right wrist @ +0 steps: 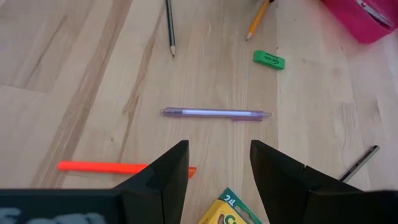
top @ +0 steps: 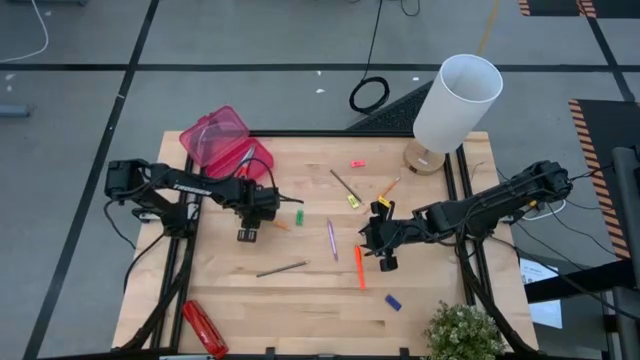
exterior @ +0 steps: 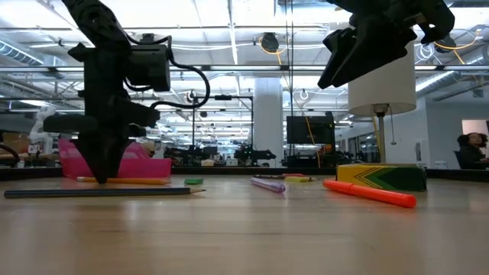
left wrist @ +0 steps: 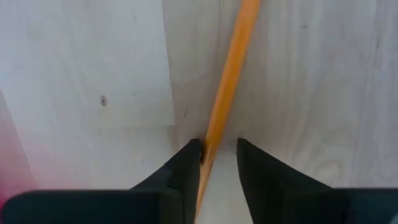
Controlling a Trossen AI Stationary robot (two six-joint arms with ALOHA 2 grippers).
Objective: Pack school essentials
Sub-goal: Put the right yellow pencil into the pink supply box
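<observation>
The left gripper (left wrist: 214, 163) is down at the table just at 5 o'clock of the pink case (top: 222, 141), its fingers (left wrist: 181, 171) parted and straddling an orange pencil (left wrist: 229, 81) that lies flat on the wood; one finger touches the pencil, the other stands a little off, so nothing is clamped yet. The step in hand looks like the pick of this pencil. The next move calls for closing squarely on the thin shaft, lifting it clear, then carrying it toward 11 o'clock into the open case without knocking its wall. The right gripper (top: 381, 240) hangs above the table middle, released and empty, over the crayon box (right wrist: 231, 211), with the orange marker (top: 359, 267) just at its 7 o'clock and the purple pen (top: 331, 239) at its 9 o'clock. Most items still lie loose: a grey pencil (top: 281, 268) at 5 o'clock of the left gripper, a green eraser (top: 299, 216) between the two grippers, a pink eraser (top: 357, 163) toward the far edge, a blue eraser (top: 393, 302) near the front edge, and another pencil (top: 345, 185) near the middle. Scissors (top: 246, 158) seem to sit in the case already. The red stapler (top: 204, 327) at the front left corner, the lamp (top: 453, 103) at the far right and the plant (top: 464, 333) at the front right stand well apart from the path. The pencil may roll or slip under the fingers.
</observation>
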